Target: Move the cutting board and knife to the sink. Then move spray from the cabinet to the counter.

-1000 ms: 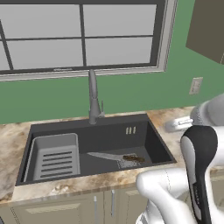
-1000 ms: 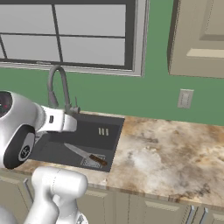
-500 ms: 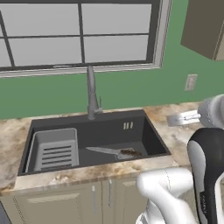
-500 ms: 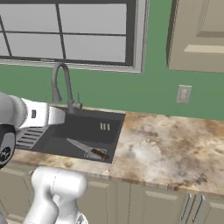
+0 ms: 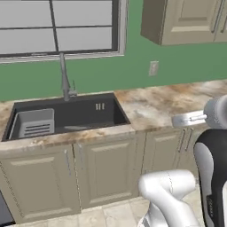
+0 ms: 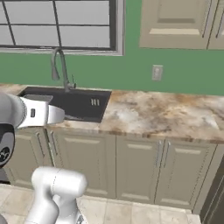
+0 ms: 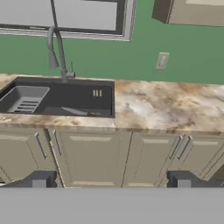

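Note:
The sink (image 5: 116, 111) (image 6: 101, 109) (image 7: 109, 98) lies in the counter (image 5: 153, 104) (image 6: 153, 116) (image 7: 168, 105), with its ribbed rack (image 5: 35, 124) (image 7: 24, 99) at the left end and a tall faucet (image 5: 64, 75) (image 7: 54, 50) behind. The knife (image 7: 78, 111) lies on the basin floor near the front wall. The cutting board is hidden. The wall cabinet (image 5: 190, 20) (image 6: 175, 22) (image 7: 197, 13) hangs at the upper right with its doors shut, so the spray is hidden. My gripper (image 7: 111, 180) is open, holds nothing, and hangs well back from the counter, facing it.
Panelled base cabinets (image 5: 106, 173) (image 6: 135, 166) run under the counter. An outlet (image 5: 153, 68) (image 6: 157, 72) sits on the green wall right of the window (image 5: 57, 26). A dark unit (image 6: 214, 192) stands at the far right, low down.
The whole picture has shifted: the base has backed off and moved right, so the sink sits further left and the base cabinet fronts show. My gripper stays open.

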Available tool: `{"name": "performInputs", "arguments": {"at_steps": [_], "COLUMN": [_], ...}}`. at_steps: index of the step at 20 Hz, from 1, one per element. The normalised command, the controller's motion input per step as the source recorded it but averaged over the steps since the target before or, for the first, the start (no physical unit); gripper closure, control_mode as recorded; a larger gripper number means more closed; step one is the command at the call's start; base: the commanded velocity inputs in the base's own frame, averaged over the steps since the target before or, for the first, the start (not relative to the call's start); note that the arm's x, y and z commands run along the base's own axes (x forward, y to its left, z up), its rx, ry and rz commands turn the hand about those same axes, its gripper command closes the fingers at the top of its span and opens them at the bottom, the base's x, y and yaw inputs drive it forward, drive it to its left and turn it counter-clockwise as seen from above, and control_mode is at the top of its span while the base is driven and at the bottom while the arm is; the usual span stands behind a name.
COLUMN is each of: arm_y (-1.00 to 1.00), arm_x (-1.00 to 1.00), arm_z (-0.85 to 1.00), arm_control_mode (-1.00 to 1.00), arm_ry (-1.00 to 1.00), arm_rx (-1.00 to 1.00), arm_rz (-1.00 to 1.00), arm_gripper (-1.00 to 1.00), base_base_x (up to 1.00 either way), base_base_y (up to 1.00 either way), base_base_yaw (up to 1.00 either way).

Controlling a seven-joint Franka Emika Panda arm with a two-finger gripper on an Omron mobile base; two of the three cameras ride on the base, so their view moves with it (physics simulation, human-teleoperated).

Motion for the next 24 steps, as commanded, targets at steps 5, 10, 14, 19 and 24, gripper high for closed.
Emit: {"name": "performInputs", "arguments": {"at_steps": [5, 10, 14, 19, 24], "arm_y": [0.0, 0.0, 0.0, 0.0, 0.0], "arm_x": [0.0, 0.0, 0.0, 0.0, 0.0], "arm_z": [0.0, 0.0, 0.0, 0.0, 0.0], "arm_control_mode": [1.0, 1.0, 1.0, 1.0, 1.0], "arm_ry": [0.0, 0.0, 0.0, 0.0, 0.0], "arm_rx": [0.0, 0.0, 0.0, 0.0, 0.0], "arm_rz": [0.0, 0.0, 0.0, 0.0, 0.0], "arm_gripper": [-1.0, -1.0, -1.0, -1.0, -1.0], "base_base_x": [-0.66, -0.02, 0.0, 0.0, 0.0], "base_base_y": [-0.29, 0.0, 0.0, 0.0, 0.0], "base_base_yaw": [-0.67, -0.99, -1.0, -1.0, -0.99]}}
